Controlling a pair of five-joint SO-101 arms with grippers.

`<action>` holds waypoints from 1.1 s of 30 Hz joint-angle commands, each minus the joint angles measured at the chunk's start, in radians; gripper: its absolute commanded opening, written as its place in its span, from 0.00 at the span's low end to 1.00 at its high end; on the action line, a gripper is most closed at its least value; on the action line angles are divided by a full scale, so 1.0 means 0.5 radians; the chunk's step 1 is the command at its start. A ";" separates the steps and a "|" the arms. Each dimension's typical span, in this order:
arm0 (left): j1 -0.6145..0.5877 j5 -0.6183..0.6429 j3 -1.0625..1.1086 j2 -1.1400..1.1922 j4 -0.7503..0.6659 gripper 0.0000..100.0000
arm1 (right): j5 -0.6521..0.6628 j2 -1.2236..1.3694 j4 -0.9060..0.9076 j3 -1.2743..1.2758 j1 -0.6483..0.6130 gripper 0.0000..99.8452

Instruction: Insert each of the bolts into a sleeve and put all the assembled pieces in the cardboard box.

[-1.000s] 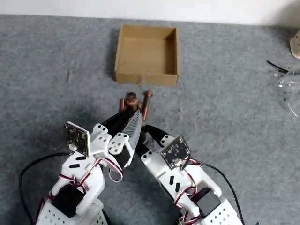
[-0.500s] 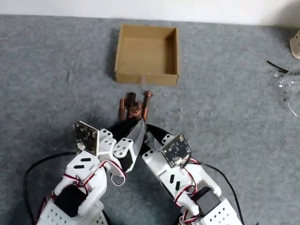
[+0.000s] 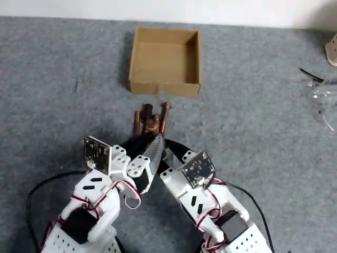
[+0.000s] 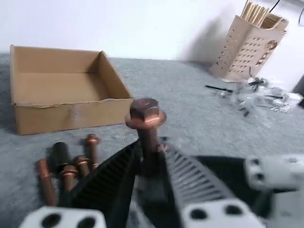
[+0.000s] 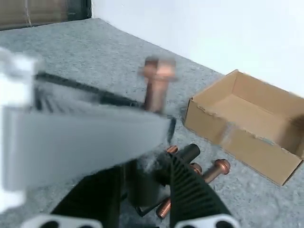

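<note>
My left gripper (image 4: 149, 159) is opening around the shaft of an upright copper bolt (image 4: 146, 115), head up. Right under it, my right gripper (image 5: 145, 190) holds a dark sleeve (image 5: 142, 183) between its fingers. In the high view both grippers meet in front of the cardboard box (image 3: 165, 60), with the bolt (image 3: 153, 123) at their tips. The left gripper's ribbed finger (image 5: 85, 137) crosses the right wrist view in front of the bolt (image 5: 159, 83). Loose bolts (image 3: 165, 117) and a dark sleeve (image 3: 147, 110) lie on the carpet between the grippers and the box.
The box (image 4: 61, 90) is open and stands a short way past the loose parts. Far right are a perforated holder with sticks (image 4: 249, 42), clear plastic bags (image 3: 322, 90) and black ties. Grey carpet covers the table.
A second ago the left arm held the bolt a little higher; it has come down toward the right gripper. The left gripper is now opening.
</note>
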 commanded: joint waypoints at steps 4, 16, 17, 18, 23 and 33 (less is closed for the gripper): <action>0.011 0.031 0.002 -0.029 0.015 0.40 | 0.021 -0.041 -0.075 -0.066 0.020 0.00; -0.155 0.150 -0.321 -0.032 0.242 0.34 | 0.021 -0.041 -0.075 -0.066 0.014 0.00; -0.204 0.150 -0.348 -0.032 0.242 0.34 | 0.021 -0.041 -0.075 -0.063 0.014 0.00; -0.262 0.150 -0.385 -0.032 0.255 0.33 | 0.021 -0.041 -0.075 -0.063 0.014 0.00; -0.624 0.150 -0.591 -0.032 0.402 0.26 | 0.021 -0.035 -0.075 -0.063 0.014 0.00; -0.882 -0.083 -0.486 -0.023 0.460 0.02 | 0.021 -0.023 -0.078 -0.060 0.020 0.00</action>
